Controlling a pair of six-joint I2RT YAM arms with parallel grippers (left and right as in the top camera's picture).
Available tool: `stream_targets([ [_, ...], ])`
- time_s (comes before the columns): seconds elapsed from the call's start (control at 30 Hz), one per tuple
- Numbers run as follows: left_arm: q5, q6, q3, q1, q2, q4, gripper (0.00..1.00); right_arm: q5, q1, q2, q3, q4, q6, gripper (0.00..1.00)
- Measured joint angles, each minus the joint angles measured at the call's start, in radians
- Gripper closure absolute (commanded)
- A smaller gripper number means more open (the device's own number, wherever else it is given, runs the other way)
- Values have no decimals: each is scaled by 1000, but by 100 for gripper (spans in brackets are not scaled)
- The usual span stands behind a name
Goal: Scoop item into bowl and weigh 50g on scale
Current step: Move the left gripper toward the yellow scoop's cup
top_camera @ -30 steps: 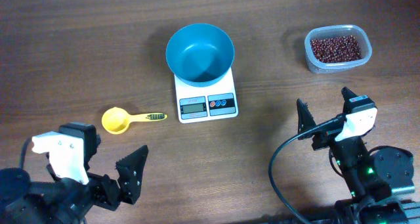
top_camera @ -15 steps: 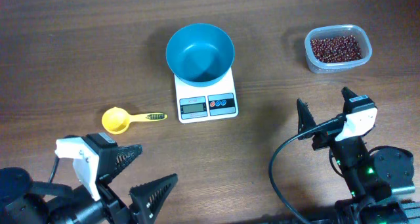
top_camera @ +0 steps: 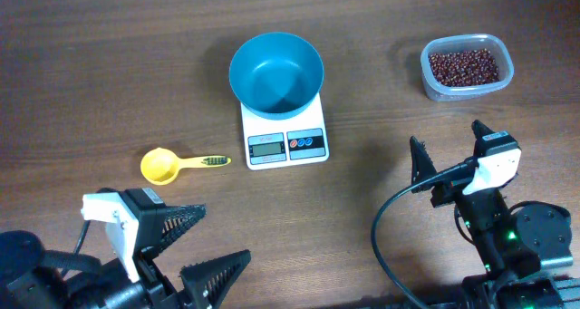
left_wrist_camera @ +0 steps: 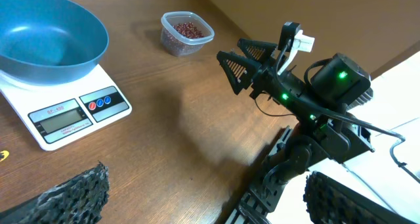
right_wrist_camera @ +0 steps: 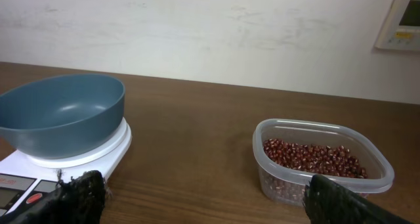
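Near the front left edge of the table [top_camera: 109, 64], the left gripper [top_camera: 220, 235] hangs with its jaws spread wide and nothing between them, while the right gripper [top_camera: 446, 139] stands equally agape and empty, short of the clear tub [top_camera: 433, 84]. All the beans [top_camera: 463, 67] lie in that tub at the far right, and the blue bowl [top_camera: 276, 73] sits bare on the scale [top_camera: 285, 146] at the centre. 1 yellow scoop [top_camera: 163, 165] lies flat between the left gripper and the scale, its handle pointing toward the scale without touching it. Fetching that scoop looks like the step in hand. To do it well, the left arm should turn its fingers to straddle the thin handle across its width, come straight down near the handle's free end so that the cup stays clear of the pads, and close firmly, since a flat plastic handle may twist or slide. Keeping clear of the scale matters, as a knock would upset any reading
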State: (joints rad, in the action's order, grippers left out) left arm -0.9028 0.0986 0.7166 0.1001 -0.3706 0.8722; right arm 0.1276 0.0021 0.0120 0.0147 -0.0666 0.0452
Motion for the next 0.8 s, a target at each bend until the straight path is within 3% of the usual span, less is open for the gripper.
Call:
stream_targets([
  [0.17, 40, 30, 0, 0, 0, 0, 1, 0, 0, 0, 0, 0, 0, 1],
  [0.37, 298, 189, 2, 0, -3, 3, 0, 0, 0, 0, 0, 0, 0, 1],
  [0.7, 707, 268, 366, 0, -370, 308, 1, 0, 1, 0, 0, 0, 0, 1],
  [0.8, 779, 309, 401, 0, -447, 352, 1, 0, 1, 0, 0, 0, 0, 1],
])
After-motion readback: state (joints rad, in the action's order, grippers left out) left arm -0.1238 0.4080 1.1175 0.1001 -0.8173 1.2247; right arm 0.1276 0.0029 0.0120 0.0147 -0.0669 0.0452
